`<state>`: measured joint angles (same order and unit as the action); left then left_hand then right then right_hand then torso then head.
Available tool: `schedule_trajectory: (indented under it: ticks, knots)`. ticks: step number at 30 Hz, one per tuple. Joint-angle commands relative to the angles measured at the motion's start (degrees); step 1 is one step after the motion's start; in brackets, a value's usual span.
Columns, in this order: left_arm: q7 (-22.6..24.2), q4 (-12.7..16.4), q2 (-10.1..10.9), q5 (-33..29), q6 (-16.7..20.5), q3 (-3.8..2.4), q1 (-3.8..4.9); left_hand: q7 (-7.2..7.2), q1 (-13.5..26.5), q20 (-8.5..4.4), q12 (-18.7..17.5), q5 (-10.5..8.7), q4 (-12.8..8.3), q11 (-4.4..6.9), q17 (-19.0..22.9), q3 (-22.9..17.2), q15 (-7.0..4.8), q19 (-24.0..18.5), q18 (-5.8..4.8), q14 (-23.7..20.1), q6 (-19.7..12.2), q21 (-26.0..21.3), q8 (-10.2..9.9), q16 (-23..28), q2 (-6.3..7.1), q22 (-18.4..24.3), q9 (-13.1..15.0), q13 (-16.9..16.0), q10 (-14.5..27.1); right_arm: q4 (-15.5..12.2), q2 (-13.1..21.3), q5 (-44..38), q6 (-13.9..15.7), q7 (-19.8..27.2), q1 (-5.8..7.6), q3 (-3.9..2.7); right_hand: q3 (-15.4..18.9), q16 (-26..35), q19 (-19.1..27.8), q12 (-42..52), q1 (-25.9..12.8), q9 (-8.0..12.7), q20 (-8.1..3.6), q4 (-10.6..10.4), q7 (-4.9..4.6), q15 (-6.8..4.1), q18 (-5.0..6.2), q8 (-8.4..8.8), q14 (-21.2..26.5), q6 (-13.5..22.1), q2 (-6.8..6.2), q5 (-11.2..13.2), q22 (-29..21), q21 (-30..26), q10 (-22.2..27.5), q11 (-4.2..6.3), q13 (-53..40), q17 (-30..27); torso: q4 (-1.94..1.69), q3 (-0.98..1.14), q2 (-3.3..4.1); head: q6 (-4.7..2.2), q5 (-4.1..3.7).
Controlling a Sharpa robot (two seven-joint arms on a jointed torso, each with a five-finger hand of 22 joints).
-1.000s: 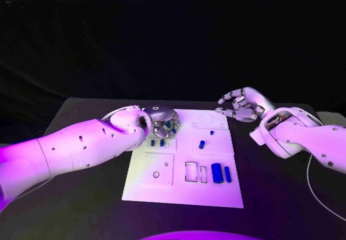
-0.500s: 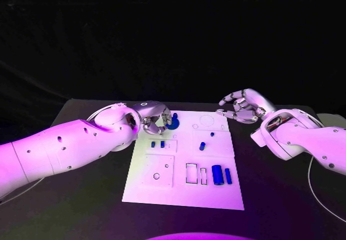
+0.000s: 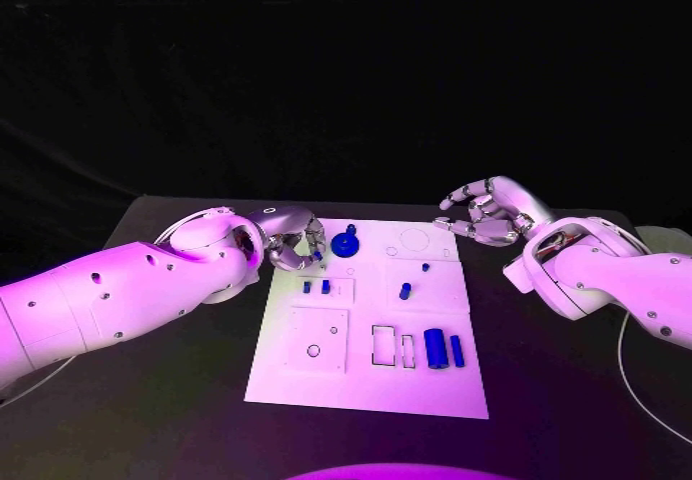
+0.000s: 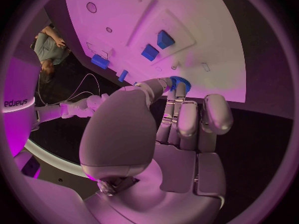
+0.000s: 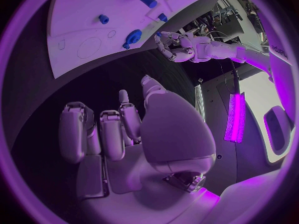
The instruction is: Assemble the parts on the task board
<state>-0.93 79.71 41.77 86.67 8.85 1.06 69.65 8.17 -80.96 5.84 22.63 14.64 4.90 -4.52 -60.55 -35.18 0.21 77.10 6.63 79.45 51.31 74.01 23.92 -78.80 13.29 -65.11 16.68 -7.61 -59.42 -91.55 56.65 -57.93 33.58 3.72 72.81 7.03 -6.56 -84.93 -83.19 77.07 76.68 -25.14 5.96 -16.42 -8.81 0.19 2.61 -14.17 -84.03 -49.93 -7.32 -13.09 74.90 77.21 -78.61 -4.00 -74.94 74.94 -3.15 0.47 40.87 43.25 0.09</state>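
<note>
The white task board point(image 3: 368, 385) lies in the middle of the table. A round blue gear point(image 3: 346, 243) sits at its far left, and my left hand point(image 3: 296, 240) hovers just left of it with curled fingers and a small gap to it. In the left wrist view the gear point(image 4: 181, 81) shows just past the fingertips of the left hand point(image 4: 181, 129). My right hand point(image 3: 483, 212) hangs over the board's far right corner, fingers loosely curled around nothing. Two small blue parts point(image 3: 315, 287) stand mid-left and two larger blue parts point(image 3: 443, 348) lie near the front right.
More small blue parts point(image 3: 405, 291) stand on the board's middle right. Empty rectangular slots point(image 3: 382, 343) and a round hole point(image 3: 313, 350) mark the board's near half. Bare black table point(image 3: 173, 400) runs along both long sides of the board.
My left hand has drawn back to the left off the gear, which now stands uncovered on the board. The right hand has hardly moved.
</note>
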Motion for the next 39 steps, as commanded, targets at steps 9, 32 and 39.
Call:
schedule_trajectory:
  ticks: [9, 32, 39]
  knots:
    - [0.3, -1.8, -1.1, -1.1, -1.9, 0.28, -0.65, -0.16, 0.6, 0.05, -0.2, -0.26, -0.3, 0.08, 0.1, 0.1, 0.00, 0.4, -1.10, 0.3, 0.4, 0.1, -0.4, -0.2, 0.06, 0.0, -0.1, 0.1, -0.5, 0.0, -0.1, -0.3, -0.4, 0.4, -0.04, 0.01, 0.2, 0.2, 0.3, -0.1, -0.4, -0.1, -0.17, 0.0, 0.08, -0.45, 0.58, -0.39, -2.8, 0.4, 0.10, -0.3, 6.6, -0.2, 0.3, 0.03, -1.5, 1.2, 0.12, 0.06, 0.08, 0.22, 0.12]
    - [0.2, -3.6, -3.0, -1.2, -3.0, 0.53, -1.20, -0.09, 0.6, 0.07, -0.4, -0.27, -0.4, 0.05, 0.2, 0.1, 0.02, 0.4, -1.10, 0.2, 0.5, 0.1, -0.5, -0.2, -0.03, 0.0, -0.1, 0.1, -0.8, -0.1, -0.2, -0.3, -0.4, 0.4, -0.04, 0.01, 0.2, 0.2, 0.3, -0.2, -0.5, -0.1, -0.20, 0.0, 0.14, -0.50, 0.62, -0.67, -2.8, 0.3, 0.14, -0.4, 6.5, -0.4, 0.4, 0.08, -1.4, 1.2, 0.10, 0.10, 0.00, 0.30, 0.19]
    - [0.1, -3.6, -3.2, -1.1, -3.3, 0.54, -1.22, -0.08, 0.6, 0.07, -0.5, -0.28, -0.5, 0.04, 0.2, 0.0, 0.03, 0.3, -1.08, 0.2, 0.6, 0.1, -0.6, -0.2, -0.06, 0.1, -0.1, 0.2, -0.9, -0.1, -0.2, -0.3, -0.4, 0.4, -0.04, 0.01, 0.2, 0.2, 0.3, -0.2, -0.5, -0.1, -0.20, 0.0, 0.14, -0.50, 0.62, -0.67, -2.8, 0.3, 0.14, -0.4, 6.5, -0.4, 0.4, 0.08, -1.4, 1.2, 0.13, 0.10, 0.02, 0.30, 0.17]
